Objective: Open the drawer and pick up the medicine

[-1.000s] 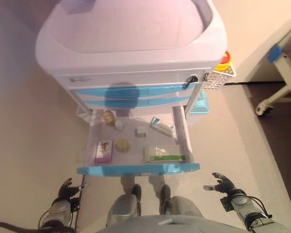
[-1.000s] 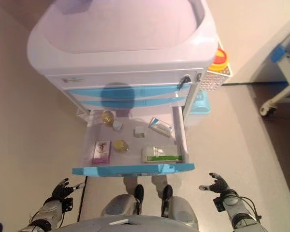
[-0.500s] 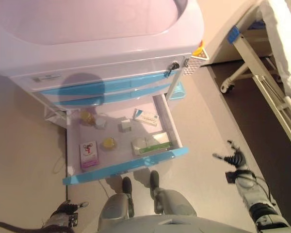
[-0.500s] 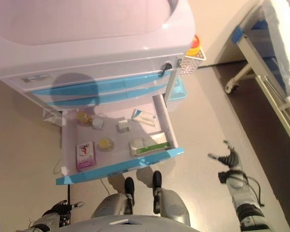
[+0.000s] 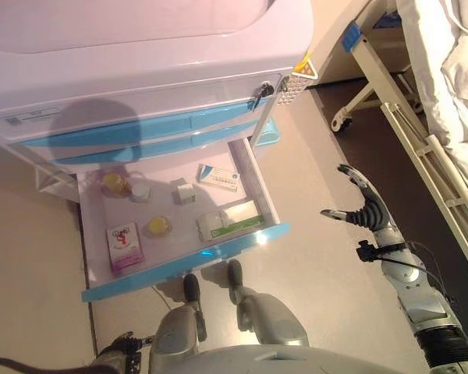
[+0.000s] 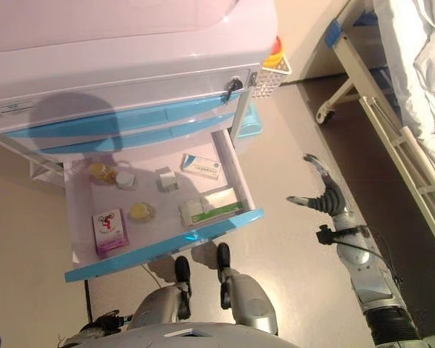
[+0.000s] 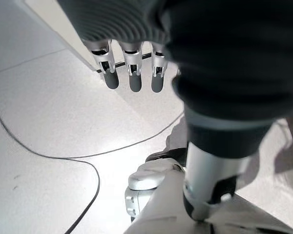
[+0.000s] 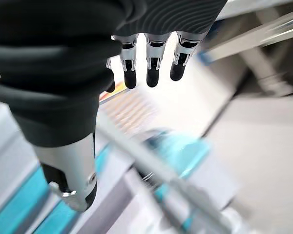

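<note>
Right robot hand: raised beside drawer, fingers straight, released, empty, well clear of cart.
Left robot hand: low by floor, fingers relaxed, empty.
Drawer: pulled out, glossy blue front; holds pink medicine box, green-white box, blue-white box, round amber jars.
Bed frame: right side.
</note>
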